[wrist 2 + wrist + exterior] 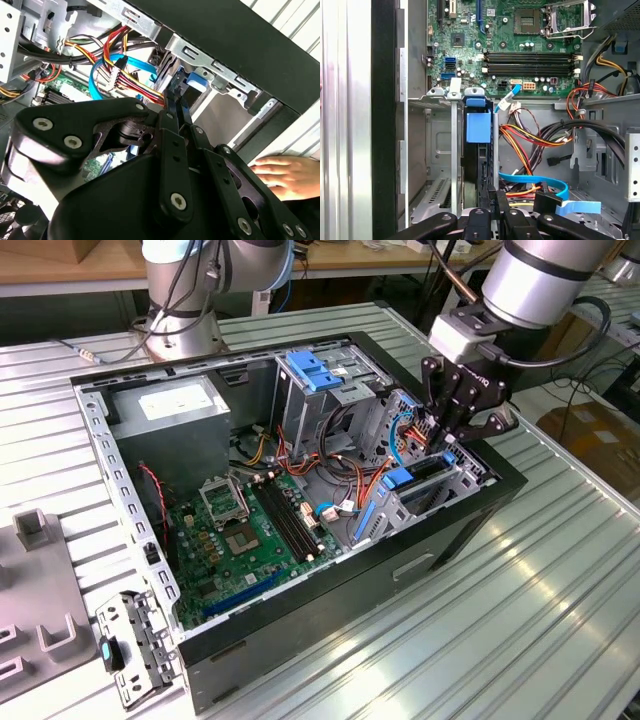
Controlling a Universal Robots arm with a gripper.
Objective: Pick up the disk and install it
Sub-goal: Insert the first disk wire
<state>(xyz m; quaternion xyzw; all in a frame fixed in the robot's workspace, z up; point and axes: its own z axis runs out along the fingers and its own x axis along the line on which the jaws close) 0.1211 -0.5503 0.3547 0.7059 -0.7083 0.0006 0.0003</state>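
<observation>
The robot arm [540, 275] is a fat, shiny silver tube with a black cable looping beside it. Its gripper [452, 435] is black, with thin fingers [175, 107] and round silver screws.

Pincer [176, 102] seemingly inside drive bay [210, 75]

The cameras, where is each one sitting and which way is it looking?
Exterior view: off the arm, above the table, looking down into the open computer case; the arm and its tool show at the case's end on the exterior view's right.
First wrist view: on the arm, looking past the tool along the disk standing in its bay, toward the motherboard.
Second wrist view: on the arm behind the tool, facing cables and the bay; a person's hand rests beside the case.
Both wrist views share the tool and disk bay.
</observation>
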